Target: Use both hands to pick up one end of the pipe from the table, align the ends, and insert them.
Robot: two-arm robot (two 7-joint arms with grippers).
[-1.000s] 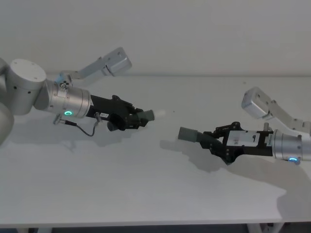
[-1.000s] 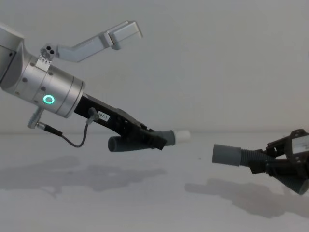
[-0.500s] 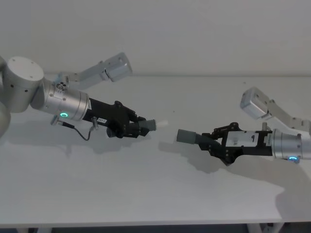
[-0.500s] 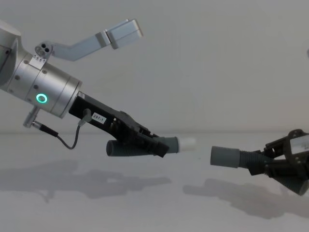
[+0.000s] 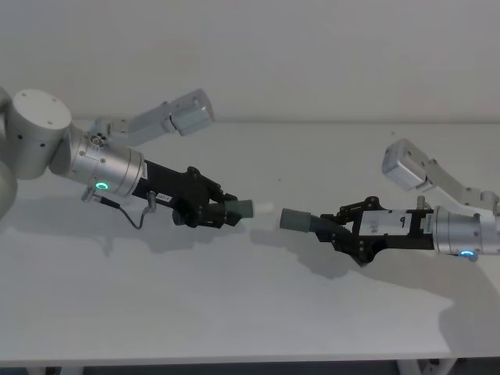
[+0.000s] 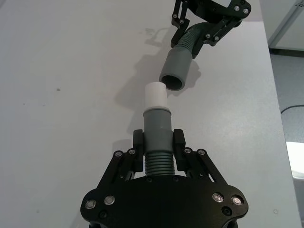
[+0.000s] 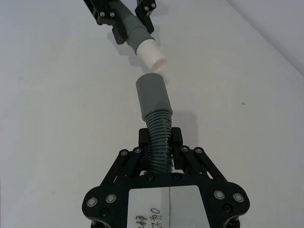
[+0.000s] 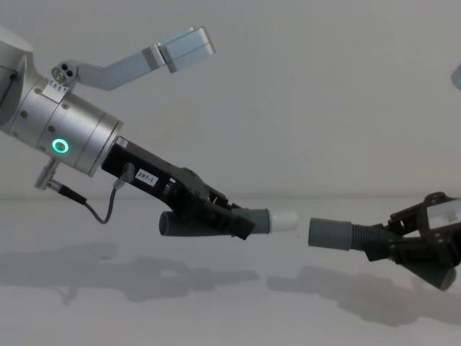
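Two pipe ends (image 8: 299, 223) — near, apart

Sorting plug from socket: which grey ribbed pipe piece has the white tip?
The grey ribbed pipe piece in the left hand; the right hand's piece ends in an open grey collar.

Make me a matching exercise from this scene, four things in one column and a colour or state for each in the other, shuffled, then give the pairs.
Things:
1. black plastic left gripper
2. black plastic right gripper
3. whitish inner tip
4. plain matte white table

States:
A. bears only shadows, both pieces lifted off it
B. clamps the ribbed grey tube piece with the pale end
C. faces the open collar across a small gap, not inserted
D. clamps the ribbed grey piece ending in an open collar

Pairs: 1-B, 2-D, 3-C, 4-A
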